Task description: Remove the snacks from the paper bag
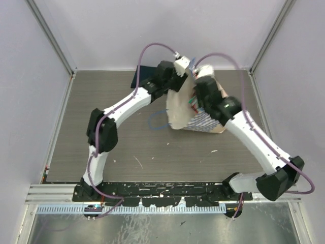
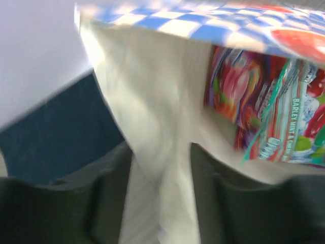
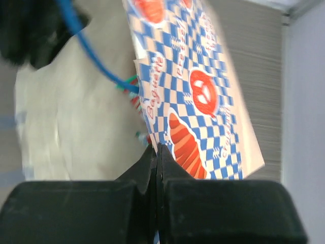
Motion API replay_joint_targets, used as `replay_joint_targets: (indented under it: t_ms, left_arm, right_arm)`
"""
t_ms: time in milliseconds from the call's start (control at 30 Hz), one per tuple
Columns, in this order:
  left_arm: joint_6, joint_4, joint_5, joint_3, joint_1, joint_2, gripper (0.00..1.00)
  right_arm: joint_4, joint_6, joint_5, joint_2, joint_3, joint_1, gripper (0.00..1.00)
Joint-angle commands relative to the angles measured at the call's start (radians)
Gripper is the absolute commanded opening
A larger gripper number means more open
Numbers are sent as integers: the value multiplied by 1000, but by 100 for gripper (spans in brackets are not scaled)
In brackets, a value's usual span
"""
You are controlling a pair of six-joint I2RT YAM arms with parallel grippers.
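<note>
Paper, limp and tearable, the bag (image 1: 180, 109) is held at far centre, left gripper (image 2: 160, 168) opening and right gripper (image 3: 156, 152) clamped on its wall; light, slippery snacks (image 2: 264, 101) inside are judged best pinched edgewise.

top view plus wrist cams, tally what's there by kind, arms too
paper bag: 1
navy cloth: 1
robot arms: 2, left arm, right arm
snacks: inside the bag, too hidden to count
total: 4 counted
</note>
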Motion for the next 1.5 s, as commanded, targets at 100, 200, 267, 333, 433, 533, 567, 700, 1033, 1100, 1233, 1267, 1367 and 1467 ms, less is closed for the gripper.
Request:
replay_joint_targets:
  t_ms: [100, 200, 267, 333, 433, 533, 567, 700, 1033, 1100, 1233, 1267, 1367, 1467]
  left_arm:
    - [-99, 171, -115, -514, 122, -388, 98]
    - [-152, 219, -196, -751, 150, -580, 98]
    - [-188, 229, -263, -896, 161, -730, 98]
    - [-246, 207, -317, -987, 170, -841, 98]
    - [-358, 169, -328, -1087, 175, -963, 98]
    - [-461, 139, -289, -1166, 174, -1029, 98]
    - [-487, 142, -268, -1192, 174, -1046, 98]
    - [-556, 218, -143, -1297, 173, -1067, 98]
    - [-608, 304, 7, -1309, 95, -977, 98]
    - [-609, 321, 15, -1308, 83, -967, 98]
    - [-613, 356, 19, -1311, 58, -941, 98]
    - [-613, 364, 15, -1312, 51, -939, 98]
    - [-616, 400, -4, -1323, 32, -893, 98]
    - [-618, 424, -7, -1324, 23, -861, 98]
  right_arm:
    - [197, 134, 94, 12, -275, 328, 1]
    - [228, 160, 84, -6, -340, 365, 1]
    - [275, 154, 60, -51, -368, 371, 1]
    - [313, 135, 5, -84, -369, 373, 8]
    - [352, 97, -144, -114, -346, 377, 51]
    - [371, 100, -228, -157, -318, 378, 81]
    - [385, 100, -234, -185, -320, 378, 85]
    - [502, 103, -253, -332, -394, 377, 97]
    - [268, 615, -159, -367, -412, -97, 100]
    - [212, 718, -164, -361, -431, -210, 100]
    - [111, 908, -206, -343, -454, -357, 100]
    - [68, 944, -209, -319, -440, -374, 100]
    - [-49, 994, -201, -230, -389, -389, 100]
    - [-35, 1024, -205, -206, -425, -396, 96]
